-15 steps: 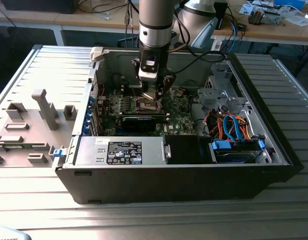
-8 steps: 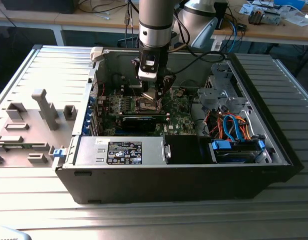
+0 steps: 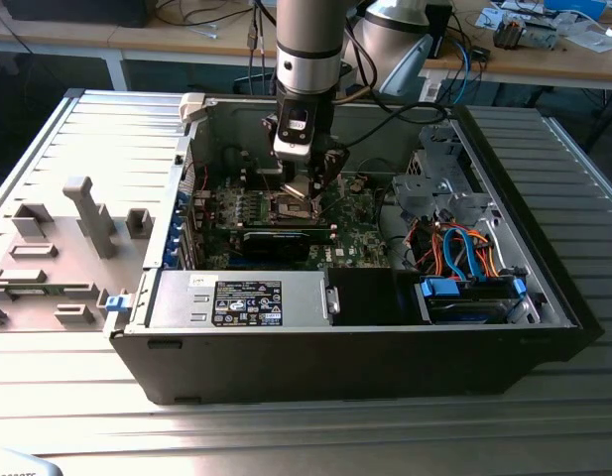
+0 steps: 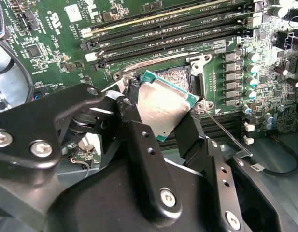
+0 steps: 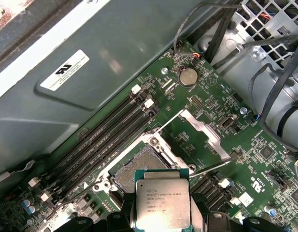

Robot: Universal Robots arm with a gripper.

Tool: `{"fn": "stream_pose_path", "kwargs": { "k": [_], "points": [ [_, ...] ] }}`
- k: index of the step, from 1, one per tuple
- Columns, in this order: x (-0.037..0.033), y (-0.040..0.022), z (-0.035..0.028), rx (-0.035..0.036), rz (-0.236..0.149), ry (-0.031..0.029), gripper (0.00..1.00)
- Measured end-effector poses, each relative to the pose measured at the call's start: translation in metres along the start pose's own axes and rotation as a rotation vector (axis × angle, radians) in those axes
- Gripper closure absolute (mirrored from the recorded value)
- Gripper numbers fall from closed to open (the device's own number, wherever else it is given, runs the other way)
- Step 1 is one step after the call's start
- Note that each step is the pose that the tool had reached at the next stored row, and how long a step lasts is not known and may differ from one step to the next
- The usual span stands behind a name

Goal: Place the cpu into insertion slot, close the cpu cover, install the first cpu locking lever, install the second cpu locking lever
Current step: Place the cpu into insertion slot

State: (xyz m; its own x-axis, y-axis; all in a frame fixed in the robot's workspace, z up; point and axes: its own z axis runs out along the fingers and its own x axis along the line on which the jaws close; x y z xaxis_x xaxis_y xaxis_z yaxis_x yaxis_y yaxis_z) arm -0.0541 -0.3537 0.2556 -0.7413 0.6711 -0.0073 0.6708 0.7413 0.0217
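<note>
My gripper [image 4: 159, 115] is shut on the cpu [image 4: 161, 99], a square chip with a silver-grey top and a green edge, gripped at two opposite sides by black fingers [image 4: 139, 135]. The cpu [image 5: 162, 198] hangs tilted just above and beside the insertion slot [image 5: 138, 169], which lies bare with its brownish contact field showing. The cpu cover [image 5: 202, 128] stands swung open beyond the slot. A thin lever rod [image 4: 226, 126] sticks out next to the socket. In the exterior view the gripper [image 3: 304, 188] hovers over the slot [image 3: 292, 206] inside the open computer case.
Long memory slots [image 5: 105, 137] run along both sides of the socket. A black card [image 3: 276, 241] lies in front of it, and a power supply box [image 3: 236, 297] sits nearer still. Orange and blue cables [image 3: 454, 248] fill the exterior view's right. Case walls [image 3: 186, 178] surround the board.
</note>
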Motion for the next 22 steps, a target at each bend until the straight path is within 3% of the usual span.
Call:
{"fn": "stream_pose_path", "kwargs": {
  "k": [22],
  "points": [
    [0.0000,0.0000,0.0001,0.0001,0.017,-0.0004,0.46]
  ]
}}
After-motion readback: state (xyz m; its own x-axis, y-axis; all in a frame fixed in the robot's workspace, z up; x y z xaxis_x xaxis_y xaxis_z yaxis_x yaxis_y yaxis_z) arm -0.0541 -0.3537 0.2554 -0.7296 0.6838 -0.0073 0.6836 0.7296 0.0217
